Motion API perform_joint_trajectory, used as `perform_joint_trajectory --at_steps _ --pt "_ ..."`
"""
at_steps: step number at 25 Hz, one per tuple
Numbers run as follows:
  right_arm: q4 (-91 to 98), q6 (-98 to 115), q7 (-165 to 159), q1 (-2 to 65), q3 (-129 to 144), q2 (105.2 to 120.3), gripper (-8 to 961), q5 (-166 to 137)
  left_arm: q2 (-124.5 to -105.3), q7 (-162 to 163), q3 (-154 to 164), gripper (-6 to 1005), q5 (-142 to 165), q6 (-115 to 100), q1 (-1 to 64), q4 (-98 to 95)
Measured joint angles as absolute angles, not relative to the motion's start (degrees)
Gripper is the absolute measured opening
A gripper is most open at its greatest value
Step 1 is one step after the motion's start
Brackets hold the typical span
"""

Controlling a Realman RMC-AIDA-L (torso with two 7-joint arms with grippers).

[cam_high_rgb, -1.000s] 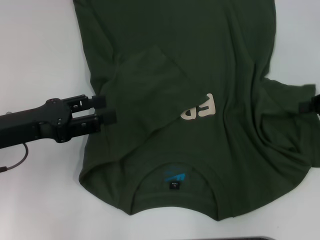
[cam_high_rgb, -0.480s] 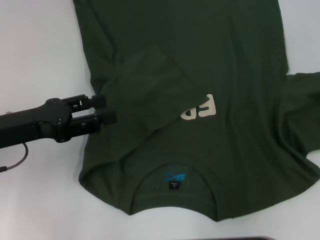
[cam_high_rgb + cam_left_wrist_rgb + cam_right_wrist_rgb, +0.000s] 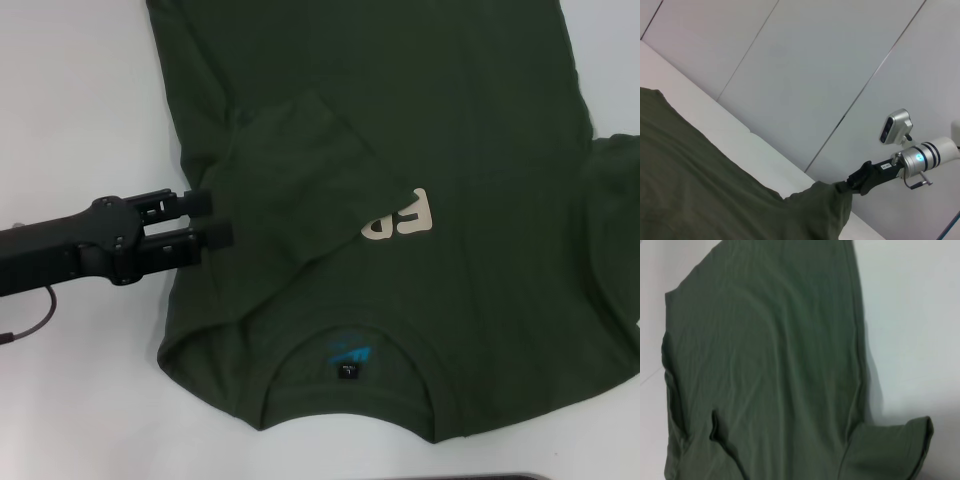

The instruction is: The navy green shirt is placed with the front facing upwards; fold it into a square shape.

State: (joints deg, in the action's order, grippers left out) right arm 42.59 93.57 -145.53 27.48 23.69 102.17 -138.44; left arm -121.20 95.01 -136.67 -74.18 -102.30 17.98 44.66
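Lying face up on the white bench [image 3: 80, 90], the navy green shirt [image 3: 450, 140] has its collar nearest the robot and its left sleeve folded in over the chest, half covering the cream lettering [image 3: 400, 216]. The left gripper [image 3: 205, 218] rests at the shirt's left edge, jaws wide open and holding nothing. Only the left wrist view shows the right gripper [image 3: 856, 181], jaws pinching the raised right sleeve, which the head view cuts off.

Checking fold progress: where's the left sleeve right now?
Head view: the left sleeve lies folded inward over the navy green shirt, partly covering the cream lettering, beside the left claw.
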Motion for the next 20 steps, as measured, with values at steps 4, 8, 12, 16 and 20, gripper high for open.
perform_joint_trajectory --at_steps 4,8,12,16,20 --pt "43.4 93.8 -146.1 27.3 22.9 102.13 25 -138.2 -121.2 95.0 -136.8 703 -74.2 -102.3 17.8 44.7" --pt "43.6 95.3 -146.2 27.3 22.4 102.12 26 -138.2 -121.2 95.0 -136.8 703 -74.2 -102.3 17.8 44.7" --pt "43.6 96.8 -146.1 27.7 22.4 102.14 28 -138.3 -121.2 95.0 -136.8 703 -74.2 -102.3 17.8 44.6" --pt "43.4 98.9 -146.2 28.3 22.4 102.43 29 -137.7 -121.2 95.0 -136.8 703 -74.3 -102.2 17.8 44.6" --pt "42.6 100.8 -145.8 29.6 22.4 103.38 31 -136.3 -121.24 95.0 -136.8 703 -74.4 -102.0 17.9 44.6"
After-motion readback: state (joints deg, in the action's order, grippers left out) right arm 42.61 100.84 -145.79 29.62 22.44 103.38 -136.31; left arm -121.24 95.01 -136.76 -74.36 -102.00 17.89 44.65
